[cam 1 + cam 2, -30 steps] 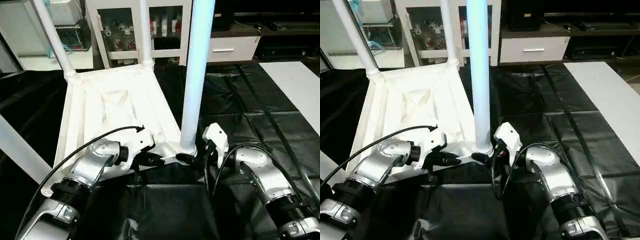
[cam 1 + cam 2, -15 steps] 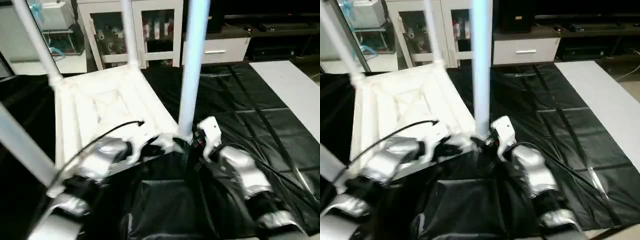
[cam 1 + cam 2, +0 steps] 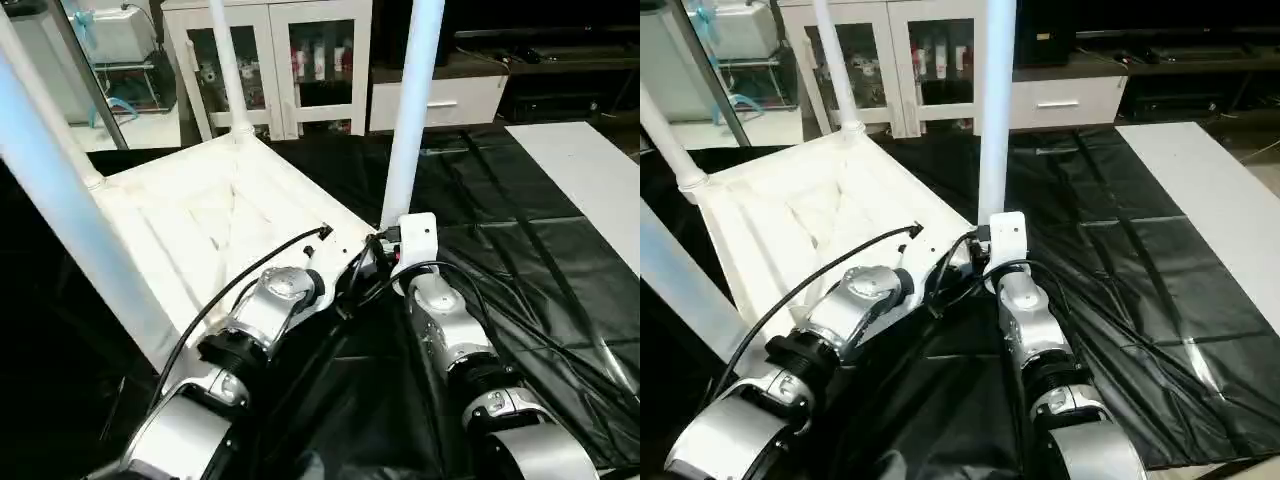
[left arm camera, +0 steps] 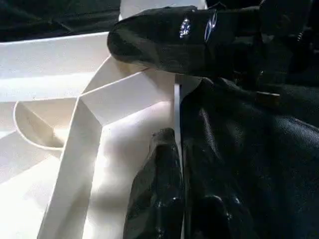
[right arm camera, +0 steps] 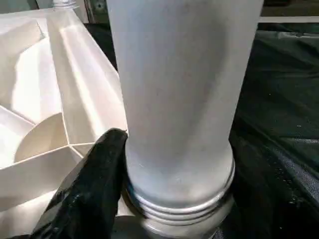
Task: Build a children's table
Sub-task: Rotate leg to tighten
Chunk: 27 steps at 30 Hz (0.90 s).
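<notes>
The white tabletop [image 3: 200, 220] lies upside down on the black cover, ribbed underside up. White legs stand upright in its corner sockets: one at the far corner [image 3: 228, 60], one large at the near left [image 3: 60, 200], one at the near right corner [image 3: 410, 110]. My left gripper [image 4: 182, 209] is shut on the tabletop's rim beside that near right corner, one finger on each side of the thin edge. My right gripper [image 3: 378, 250] is at the base of the near right leg [image 5: 179, 99], with one black finger [image 5: 94, 194] pressed against it; its other finger is on the right side of the tube.
The black-covered work table [image 3: 520, 260] stretches to the right, with wrinkled folds in front of me. Behind it stand a white glass-door cabinet [image 3: 290, 60] and a white drawer unit [image 3: 440, 100]. A pale floor area [image 3: 590, 160] lies at the far right.
The view has shifted. The tabletop with its legs has turned and slid away from me, and both arms have stretched forward with it, keeping their hold at the near right corner.
</notes>
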{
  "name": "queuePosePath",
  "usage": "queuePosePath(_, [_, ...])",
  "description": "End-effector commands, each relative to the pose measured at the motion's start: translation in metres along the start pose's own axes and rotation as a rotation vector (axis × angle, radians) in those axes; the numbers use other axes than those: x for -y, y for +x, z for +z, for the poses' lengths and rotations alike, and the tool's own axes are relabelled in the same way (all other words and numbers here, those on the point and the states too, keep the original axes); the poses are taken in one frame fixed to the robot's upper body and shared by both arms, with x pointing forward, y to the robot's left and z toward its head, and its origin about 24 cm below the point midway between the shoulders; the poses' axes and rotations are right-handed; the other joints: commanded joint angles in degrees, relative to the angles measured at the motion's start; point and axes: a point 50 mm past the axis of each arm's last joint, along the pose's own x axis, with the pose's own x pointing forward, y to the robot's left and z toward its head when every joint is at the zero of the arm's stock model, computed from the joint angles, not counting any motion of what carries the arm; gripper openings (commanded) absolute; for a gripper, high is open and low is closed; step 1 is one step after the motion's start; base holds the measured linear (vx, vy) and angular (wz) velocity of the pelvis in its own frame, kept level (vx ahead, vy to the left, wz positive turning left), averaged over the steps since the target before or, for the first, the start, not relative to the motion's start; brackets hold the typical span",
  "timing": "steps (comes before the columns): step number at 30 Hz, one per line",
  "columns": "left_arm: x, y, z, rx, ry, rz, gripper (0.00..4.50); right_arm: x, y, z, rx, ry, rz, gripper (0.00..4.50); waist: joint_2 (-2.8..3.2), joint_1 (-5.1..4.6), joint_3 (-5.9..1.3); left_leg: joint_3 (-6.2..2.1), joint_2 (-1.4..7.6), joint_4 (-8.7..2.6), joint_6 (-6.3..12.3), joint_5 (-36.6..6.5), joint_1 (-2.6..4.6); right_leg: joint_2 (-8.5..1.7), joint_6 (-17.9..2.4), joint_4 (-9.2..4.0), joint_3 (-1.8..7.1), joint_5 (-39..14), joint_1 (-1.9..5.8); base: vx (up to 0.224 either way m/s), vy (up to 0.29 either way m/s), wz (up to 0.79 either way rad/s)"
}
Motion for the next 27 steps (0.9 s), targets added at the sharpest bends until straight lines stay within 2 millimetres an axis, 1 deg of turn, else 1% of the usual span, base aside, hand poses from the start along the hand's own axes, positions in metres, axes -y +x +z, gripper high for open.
queuePosePath(1, [0.003, -0.004, -0.024, -0.019, -0.024, -0.034, 0.0, -0.01, -0.002, 0.001, 0.035, 0.005, 0.1, 3.41, -1.44, 0.11, -2.37, -1.61, 2.77, -4.53, 4.16, -14.7, -0.13, -3.45, -10.6, -4.77, 2.05, -20.8, 1.96, 0.0, 0.0, 0.0])
queuePosePath(2, [0.003, -0.004, -0.024, -0.019, -0.024, -0.034, 0.0, -0.01, -0.002, 0.001, 0.035, 0.005, 0.1, 3.41, -1.41, 0.14, -2.34, -1.54, 2.83, -4.53, 4.4, -14.4, -0.17, -3.5, -10.6, -4.77, 2.07, -20.4, 1.96, 0.0, 0.0, 0.0])
queuePosePath(3, [0.004, -0.008, -0.025, -0.004, -0.005, -0.089, 0.0, -0.006, -0.005, 0.003, 0.053, -0.003, 0.133, 3.59, -1.37, 0.13, -2.29, -1.52, 2.87, -4.56, 4.52, -14.2, -0.15, -3.5, -10.8, -4.78, 2.07, -20.3, 1.92, 0.0, 0.0, 0.0])
queuePosePath(4, [0.004, -0.012, -0.028, 0.0, 0.002, -0.137, 0.0, -0.003, -0.007, 0.004, 0.067, -0.008, 0.177, 3.59, -1.62, 0.27, -2.26, -1.52, 2.84, -4.58, 4.94, -13.8, -0.28, -3.5, -10.5, -4.82, 2.05, -20.6, 2.15, 0.0, 0.0, 0.0])
queuePosePath(5, [0.004, -0.019, -0.031, 0.008, 0.03, -0.201, 0.0, 0.004, -0.012, 0.006, 0.073, -0.021, 0.23, 3.79, -1.55, 0.45, -2.21, -1.62, 2.95, -4.68, 5.43, -13.7, -0.33, -3.55, -10.4, -4.79, 2.08, -20.6, 2.34, 0.0, 0.0, 0.0])
queuePosePath(6, [0.004, -0.023, -0.034, 0.01, 0.05, -0.244, 0.0, 0.008, -0.016, 0.007, 0.076, -0.03, 0.268, 3.79, -1.65, 0.35, -2.21, -1.53, 3.08, -4.66, 5.72, -13.1, -0.5, -3.55, -10.3, -4.74, 2.16, -20.9, 2.18, 0.0, 0.0, 0.0])
queuePosePath(7, [0.002, -0.029, -0.037, 0.008, 0.063, -0.285, 0.0, 0.014, -0.022, 0.007, 0.069, -0.07, 0.323, 3.83, -1.52, 0.7, -2.33, -1.55, 3.22, -4.56, 5.98, -12.7, -0.19, -3.56, -10.3, -4.73, 2.18, -20.5, 2.17, 0.0, 0.0, 0.0])
queuePosePath(8, [0.002, -0.035, -0.039, 0.006, 0.075, -0.323, 0.0, 0.021, -0.026, 0.007, 0.056, -0.114, 0.354, 3.91, -1.62, 0.75, -2.26, -1.39, 3.18, -4.53, 6.21, -11.9, -0.25, -3.43, -10.7, -4.67, 2.18, -19.8, 2.07, 0.0, 0.0, 0.0])
queuePosePath(9, [0.002, -0.035, -0.039, 0.006, 0.075, -0.323, 0.0, 0.021, -0.026, 0.007, 0.056, -0.114, 0.354, 3.91, -1.44, 0.87, -2.32, -1.35, 3.3, -4.51, 6.01, -11.6, -0.17, -3.54, -10.9, -4.6, 2.23, -19.8, 2.01, 0.0, 0.0, 0.0])
queuePosePath(10, [0.001, -0.04, -0.041, 0.01, 0.087, -0.359, 0.0, 0.027, -0.031, 0.006, 0.041, -0.144, 0.385, 3.91, -1.38, 0.96, -2.36, -1.24, 3.29, -4.4, 5.67, -11.0, -0.05, -3.54, -11.4, -4.49, 2.25, -19.1, 1.9, 0.0, 0.0, 0.0])
queuePosePath(11, [0.0, -0.046, -0.043, 0.011, 0.095, -0.396, 0.0, 0.033, -0.038, 0.006, 0.029, -0.173, 0.43, 3.91, -1.32, 1.22, -2.37, -1.32, 3.37, -4.49, 5.65, -10.8, -0.05, -3.44, -11.3, -4.4, 2.17, -18.6, 2.11, 0.0, 0.0, 0.0])
queuePosePath(12, [-0.002, -0.051, -0.045, 0.009, 0.108, -0.432, 0.0, 0.037, -0.044, 0.007, 0.023, -0.19, 0.48, 3.91, -1.3, 1.52, -2.35, -1.23, 3.53, -4.46, 5.75, -10.0, -0.08, -3.27, -11.5, -4.1, 2.2, -17.0, 1.99, 0.0, 0.0, 0.0])
queuePosePath(13, [-0.002, -0.052, -0.045, 0.009, 0.111, -0.439, 0.0, 0.038, -0.045, 0.007, 0.021, -0.194, 0.49, 3.91, -1.21, 1.59, -2.29, -1.26, 3.57, -4.54, 5.81, -10.1, -0.11, -3.25, -11.6, -4.04, 2.21, -16.5, 2.07, 0.0, 0.0, 0.0])
queuePosePath(14, [-0.002, -0.059, -0.047, 0.012, 0.131, -0.486, 0.0, 0.041, -0.054, 0.008, 0.016, -0.212, 0.554, 3.91, -1.07, 2.02, -2.37, -1.3, 3.74, -4.54, 5.72, -10.1, -0.07, -3.27, -11.7, -3.86, 2.17, -15.2, 2.19, 0.0, 0.0, 0.0])
queuePosePath(15, [-0.003, -0.066, -0.048, 0.013, 0.132, -0.531, 0.0, 0.043, -0.063, 0.009, 0.007, -0.233, 0.626, 3.91, -1.04, 2.14, -2.43, -1.27, 3.82, -4.47, 5.87, -9.9, -0.05, -3.19, -11.9, -3.61, 2.19, -14.1, 2.27, 0.0, 0.0, 0.0])
queuePosePath(16, [-0.004, -0.072, -0.049, 0.02, 0.124, -0.579, 0.0, 0.044, -0.073, 0.008, -0.011, -0.245, 0.705, 3.91, -0.95, 2.47, -2.45, -1.25, 3.92, -4.4, 6.34, -9.3, -0.08, -3.08, -12.3, -3.28, 2.17, -11.8, 2.32, 0.0, 0.0, 0.0])
queuePosePath(17, [-0.003, -0.077, -0.049, 0.029, 0.11, -0.616, 0.0, 0.043, -0.08, 0.006, -0.031, -0.249, 0.764, 3.91, -0.99, 2.57, -2.51, -1.22, 3.98, -4.34, 6.69, -8.7, -0.14, -3.06, -12.5, -3.05, 2.22, -10.4, 2.43, 0.0, 0.0, 0.0])
queuePosePath(18, [-0.002, -0.081, -0.049, 0.036, 0.095, -0.654, 0.0, 0.041, -0.085, 0.004, -0.053, -0.248, 0.812, 3.91, -0.86, 2.73, -2.62, -1.21, 4.0, -4.22, 7.19, -7.5, -0.2, -3.05, -13.3, -2.67, 2.19, -7.9, 2.35, 0.0, 0.0, 0.0])
queuePosePath(19, [-0.002, -0.082, -0.05, 0.036, 0.089, -0.668, 0.0, 0.04, -0.087, 0.003, -0.063, -0.246, 0.834, 3.91, -0.86, 2.82, -2.69, -1.22, 3.97, -4.12, 7.27, -7.2, -0.2, -3.08, -13.8, -2.53, 2.16, -7.0, 2.32, 0.0, 0.0, 0.0])
queuePosePath(20, [-0.001, -0.083, -0.05, 0.035, 0.084, -0.679, 0.0, 0.038, -0.088, 0.001, -0.072, -0.244, 0.853, 3.91, -0.89, 2.81, -2.72, -1.05, 3.83, -3.98, 7.28, -7.1, -0.11, -3.05, -14.5, -2.43, 2.14, -6.1, 2.21, 0.0, 0.0, 0.0])
queuePosePath(21, [-0.001, -0.083, -0.05, 0.037, 0.085, -0.683, 0.0, 0.037, -0.089, 0.001, -0.076, -0.243, 0.863, 3.91, -0.84, 2.86, -2.77, -1.01, 3.86, -3.91, 7.06, -7.0, -0.03, -3.15, -15.0, -2.46, 2.17, -5.9, 2.1, 0.0, 0.0, 0.0])
queuePosePath(22, [-0.001, -0.084, -0.05, 0.039, 0.086, -0.685, 0.0, 0.036, -0.09, 0.0, -0.08, -0.242, 0.871, 3.91, -0.97, 2.83, -2.69, -0.99, 3.73, -3.89, 6.74, -7.3, -0.11, -3.19, -15.1, -2.52, 2.2, -6.3, 2.19, 0.0, 0.0, 0.0])
queuePosePath(23, [0.0, -0.084, -0.049, 0.044, 0.084, -0.687, 0.0, 0.029, -0.089, -0.002, -0.084, -0.228, 0.897, 3.91, -0.98, 2.86, -2.68, -0.99, 3.71, -3.89, 6.56, -7.4, -0.13, -3.27, -15.1, -2.58, 2.21, -6.8, 2.23, 0.0, 0.0, 0.0])
queuePosePath(25, [0.001, -0.083, -0.048, 0.047, 0.086, -0.686, 0.0, 0.024, -0.089, -0.002, -0.083, -0.215, 0.909, 3.91, -1.04, 2.83, -2.56, -1.04, 3.68, -4.04, 5.77, -8.6, -0.13, -3.35, -14.4, -2.87, 2.23, -9.6, 2.26, 0.0, 0.0, 0.0])
queuePosePath(26, [0.001, -0.083, -0.048, 0.048, 0.086, -0.687, 0.0, 0.022, -0.089, -0.001, -0.079, -0.208, 0.916, 3.91, -1.04, 2.83, -2.56, -1.04, 3.68, -4.04, 5.77, -8.6, -0.13, -3.35, -14.4, -2.87, 2.23, -9.6, 2.26, 0.0, 0.0, 0.0])
queuePosePath(27, [0.002, -0.083, -0.048, 0.049, 0.087, -0.688, 0.0, 0.021, -0.088, -0.001, -0.077, -0.204, 0.92, 3.91, -1.04, 2.83, -2.54, -1.1, 3.72, -4.09, 5.28, -8.8, -0.1, -3.37, -14.0, -2.9, 2.25, -10.4, 2.27, 0.0, 0.0, 0.0])
